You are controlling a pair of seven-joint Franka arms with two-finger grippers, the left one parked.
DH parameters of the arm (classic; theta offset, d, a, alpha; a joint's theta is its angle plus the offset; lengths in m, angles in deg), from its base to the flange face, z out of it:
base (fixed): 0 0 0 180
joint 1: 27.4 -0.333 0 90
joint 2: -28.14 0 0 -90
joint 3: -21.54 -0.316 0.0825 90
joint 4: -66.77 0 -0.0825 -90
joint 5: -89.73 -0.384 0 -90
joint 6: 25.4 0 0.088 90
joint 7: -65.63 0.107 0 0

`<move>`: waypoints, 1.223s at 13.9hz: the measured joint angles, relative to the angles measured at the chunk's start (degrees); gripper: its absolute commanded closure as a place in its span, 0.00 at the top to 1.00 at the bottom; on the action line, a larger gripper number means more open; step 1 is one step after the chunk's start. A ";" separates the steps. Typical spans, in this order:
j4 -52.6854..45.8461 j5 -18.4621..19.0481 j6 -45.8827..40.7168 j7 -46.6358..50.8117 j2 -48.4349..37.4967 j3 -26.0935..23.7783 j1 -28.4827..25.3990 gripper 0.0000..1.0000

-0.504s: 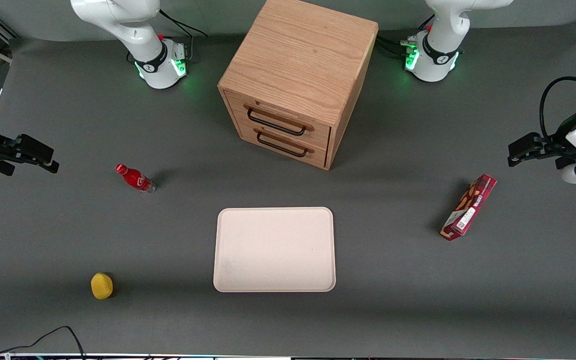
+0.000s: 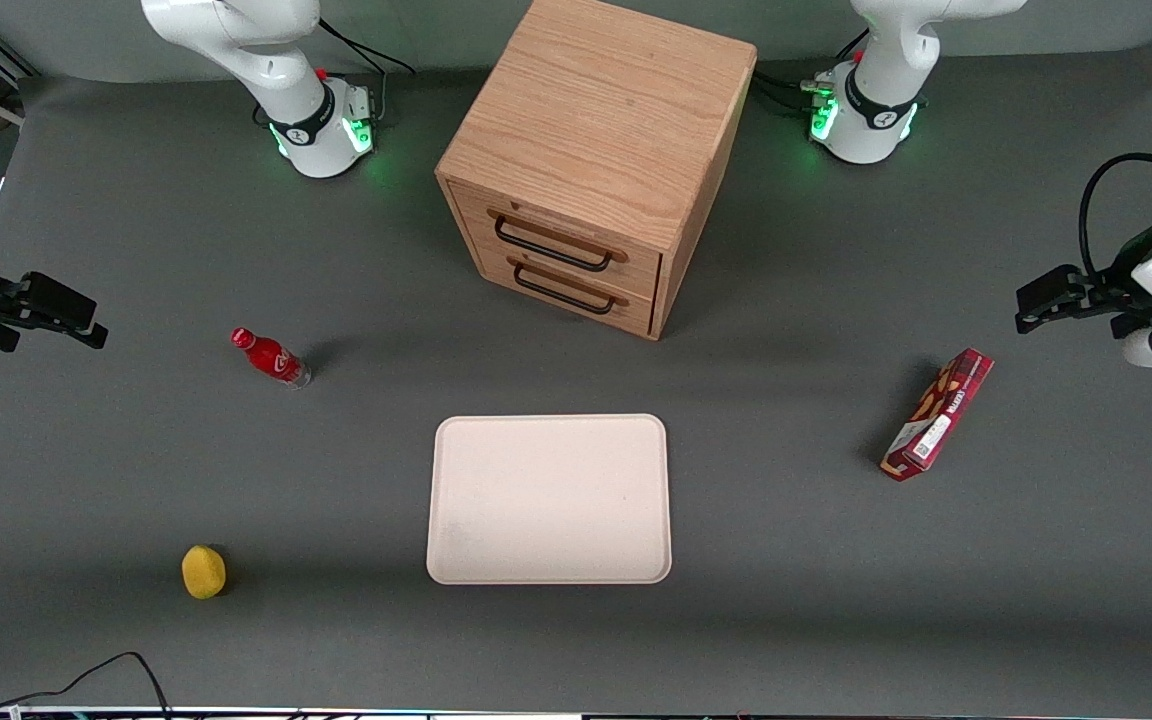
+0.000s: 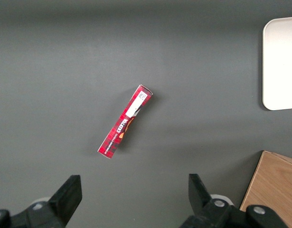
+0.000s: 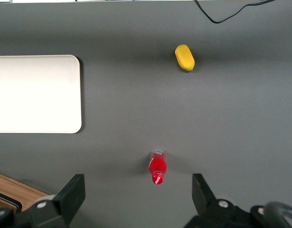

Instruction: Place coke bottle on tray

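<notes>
End effector [image 4: 136,197] barely shifted, above coke bottle [image 4: 157,167]

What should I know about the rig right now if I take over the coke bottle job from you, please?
Gripper: open, empty, above the table at the working arm's end, apart from the coke bottle.
Coke bottle: standing on the table, farther from the front camera than the yellow object, untouched.
Tray: in front of the wooden drawer cabinet, nothing on it.
Done: nothing yet; the bottle is not grasped.
Left: bring the gripper to the bottle, grasp it, carry it over, set it on the tray.
</notes>
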 measured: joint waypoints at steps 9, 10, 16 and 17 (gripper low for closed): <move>1.02 0.00 -0.16 0.00 0.07 0.00 0.07 1.00; 1.45 0.00 -0.16 0.00 0.11 0.00 0.07 1.00; 2.59 0.00 -0.15 -0.01 0.14 -0.12 -0.15 1.00; 2.64 0.00 -0.15 -0.01 0.14 -0.12 -0.17 1.00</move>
